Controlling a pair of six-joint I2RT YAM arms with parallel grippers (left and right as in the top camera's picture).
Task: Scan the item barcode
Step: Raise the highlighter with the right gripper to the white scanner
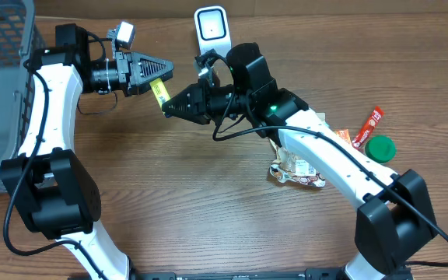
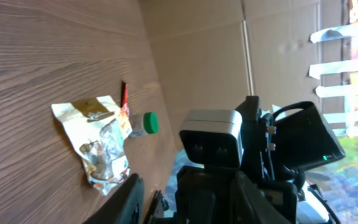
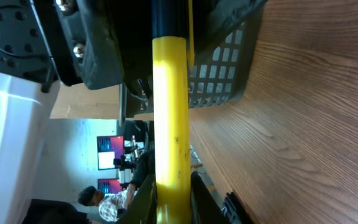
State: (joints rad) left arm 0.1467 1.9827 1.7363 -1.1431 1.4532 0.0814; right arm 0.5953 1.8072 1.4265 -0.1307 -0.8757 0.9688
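Yellow item [image 1: 159,92] is clamped in the right gripper [image 1: 166,106]. The left gripper [image 1: 164,72] meets its top, grip unclear. The scanner [image 1: 211,27] waits at one o'clock, so scanning remains.

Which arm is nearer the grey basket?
Left. The left arm stands directly beside the grey basket; the right arm reaches in from the opposite side, well away from it.

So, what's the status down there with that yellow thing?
Right fingers shut on yellow item, off the table. Left fingers at its other end, grip unclear. White scanner close by, path looks open.
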